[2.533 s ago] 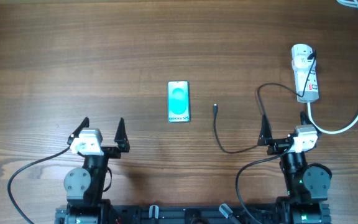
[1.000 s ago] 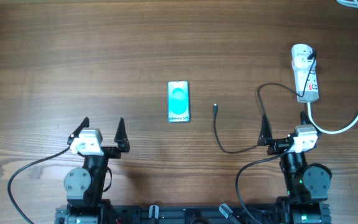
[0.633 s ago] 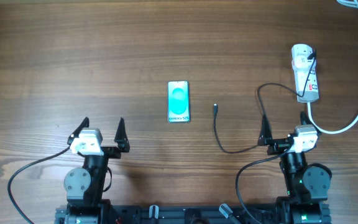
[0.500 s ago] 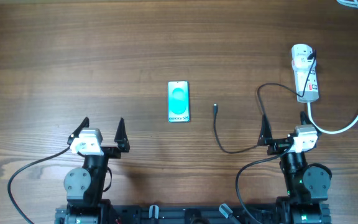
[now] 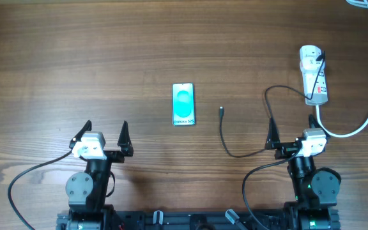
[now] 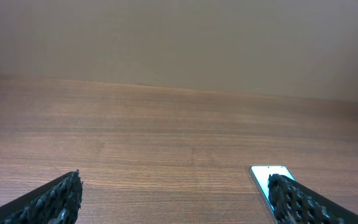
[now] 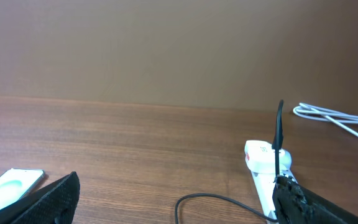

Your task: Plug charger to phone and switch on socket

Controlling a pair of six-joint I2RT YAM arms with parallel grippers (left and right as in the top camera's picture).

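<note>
Nothing has shifted over the last few seconds. Both arms sit parked at the near edge of the table (image 5: pixel 75 51), so by the look of it neither step has begun. The left gripper (image 5: pixel 105 128) and the right gripper (image 5: pixel 291 124) both have their jaws wide apart and empty.

Beyond them the charger (image 5: pixel 223 131) lies loose on the wood. Its plug tip (image 5: pixel 221 110) is a little to the right of the phone (image 5: pixel 183 104), not touching it. The phone lies flat mid-table, screen up. Farthest off, at the right, the socket (image 5: pixel 313 83) lies with its white lead (image 5: pixel 363 124) looping away.

Only the overhead view shows the gap between plug tip and phone. The right wrist view gives the socket side-on with the charger rising from it. The left wrist view catches just a corner of the phone. Whether the socket is switched on is too small to tell.
</note>
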